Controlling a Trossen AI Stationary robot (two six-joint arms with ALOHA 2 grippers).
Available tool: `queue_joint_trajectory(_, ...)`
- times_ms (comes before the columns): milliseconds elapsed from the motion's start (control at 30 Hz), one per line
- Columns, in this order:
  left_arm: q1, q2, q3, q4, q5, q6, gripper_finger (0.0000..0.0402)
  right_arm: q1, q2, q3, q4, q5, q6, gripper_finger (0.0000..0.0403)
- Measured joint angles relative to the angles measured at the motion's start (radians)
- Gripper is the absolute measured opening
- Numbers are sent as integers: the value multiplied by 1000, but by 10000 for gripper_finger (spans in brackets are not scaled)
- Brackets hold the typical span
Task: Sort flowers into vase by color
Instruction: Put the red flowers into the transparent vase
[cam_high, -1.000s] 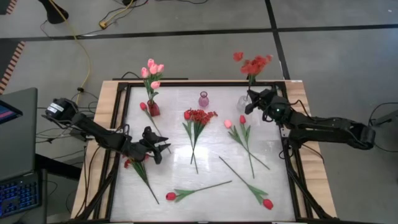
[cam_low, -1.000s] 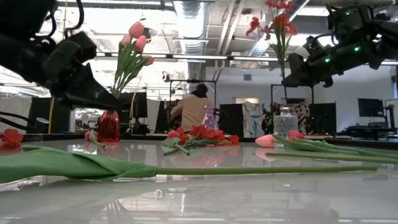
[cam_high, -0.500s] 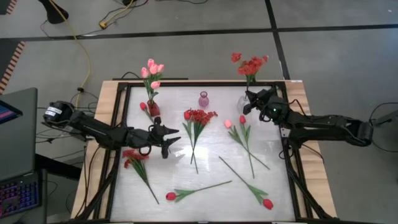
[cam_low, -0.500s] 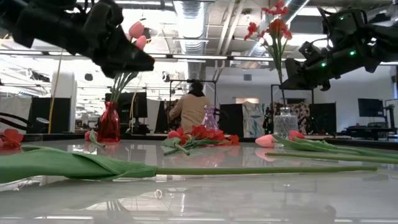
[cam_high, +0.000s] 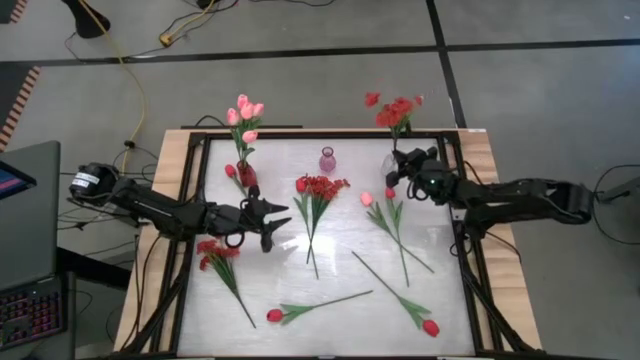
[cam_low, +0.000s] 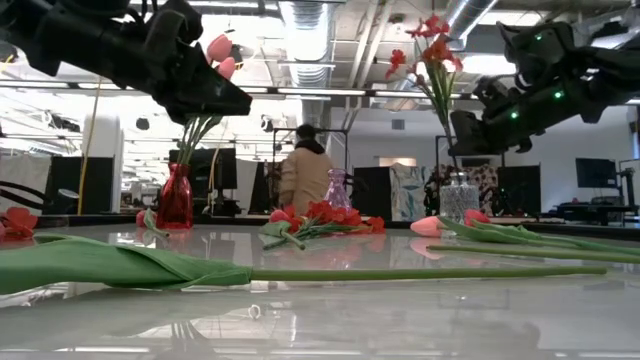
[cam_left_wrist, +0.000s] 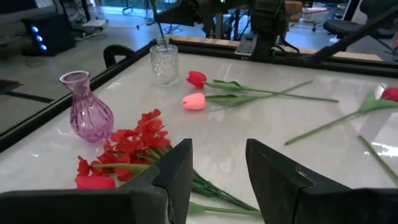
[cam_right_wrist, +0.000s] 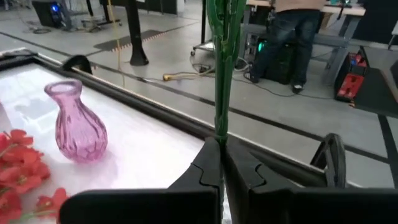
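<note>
Spray of small red blossoms (cam_high: 395, 110) is clamped by its green stem in the right gripper (cam_right_wrist: 221, 163), over the clear ribbed glass vase (cam_left_wrist: 163, 64). Left gripper (cam_left_wrist: 214, 165) hovers half-open, empty, near the red bunch (cam_high: 320, 186). Next: stem lowered into vase mouth.

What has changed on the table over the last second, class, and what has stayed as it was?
The left gripper swung from the spray of red blossoms at the table's left edge toward the middle, jaws open and empty. The right gripper, shut on the red spray's stem, shifted slightly leftward by the clear vase, tilting the blossoms. The loose flowers, red vase and purple vase stayed put.
</note>
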Motion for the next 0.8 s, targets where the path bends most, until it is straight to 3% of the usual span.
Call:
queue_joint_trajectory(367, 2, 0, 0, -7, 14, -1, 139, 24, 94, 0, -24, 47, 87, 38)
queue_joint_trajectory(800, 2, 0, 0, -7, 14, -10, 139, 26, 93, 0, -31, 46, 73, 78)
